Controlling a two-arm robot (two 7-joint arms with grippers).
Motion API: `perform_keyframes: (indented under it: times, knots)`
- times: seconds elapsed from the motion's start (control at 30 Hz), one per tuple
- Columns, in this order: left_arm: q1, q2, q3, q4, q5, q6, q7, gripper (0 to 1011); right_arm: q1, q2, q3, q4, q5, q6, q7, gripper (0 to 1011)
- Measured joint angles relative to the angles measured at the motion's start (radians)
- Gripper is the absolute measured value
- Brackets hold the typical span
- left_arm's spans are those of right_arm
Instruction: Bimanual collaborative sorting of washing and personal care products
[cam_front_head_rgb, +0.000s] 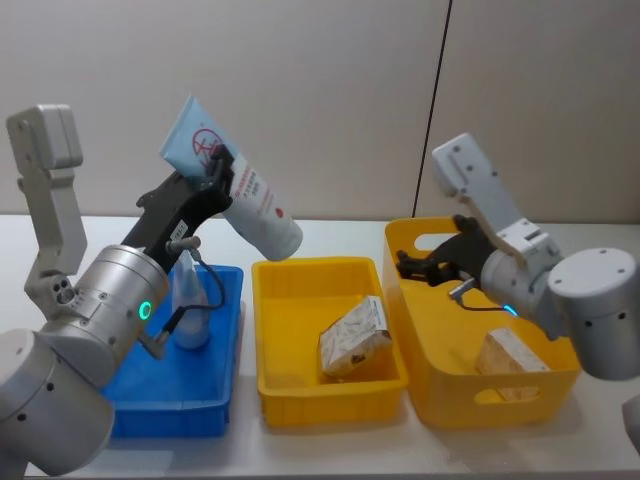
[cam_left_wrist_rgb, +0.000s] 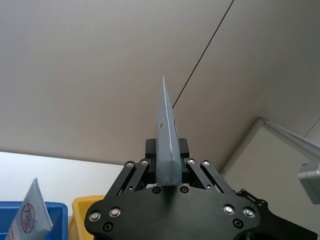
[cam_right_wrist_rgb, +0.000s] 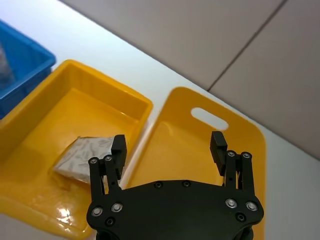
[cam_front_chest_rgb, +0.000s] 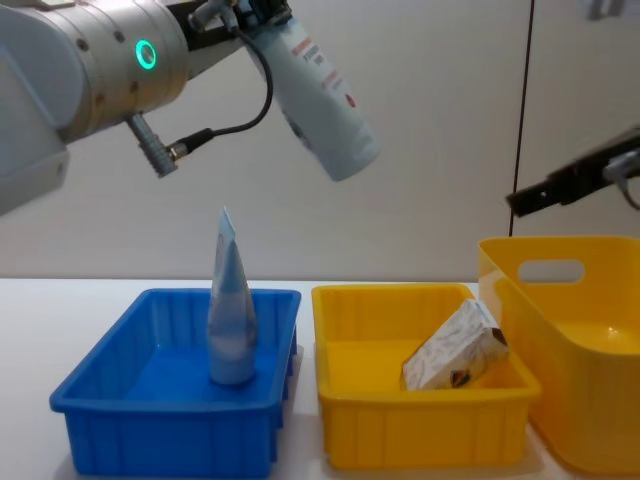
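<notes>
- The left gripper is raised and clamped on a squeeze tube near its crimped end. The cap end slants down away from the fingers.
- Below this gripper, a second squeeze tube stands cap-down in the blue bin.
- The right gripper hovers with its fingers apart and empty over the handled yellow bin. A cream carton lies in that bin, nearer the camera than the fingers.
- Beside that gripper, toward the left arm, another carton leans in the shallow yellow tray.

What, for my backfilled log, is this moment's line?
left gripper: tube, raised | right gripper: open, over tall bin | blue bin: second tube
</notes>
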Motion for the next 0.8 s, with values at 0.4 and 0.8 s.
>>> perform_keyframes:
  times: [0.4, 0.8]
  knots:
    - [-0.009, -0.020, 0.004, 0.025, -0.016, -0.012, 0.026, 222, 0.076, 0.072, -0.127, 0.002, -0.047, -0.032, 0.158, 1003]
    - [-0.015, -0.027, 0.009, 0.036, -0.026, -0.022, 0.044, 222, 0.176, 0.117, -0.258, -0.003, -0.097, -0.068, 0.335, 1003]
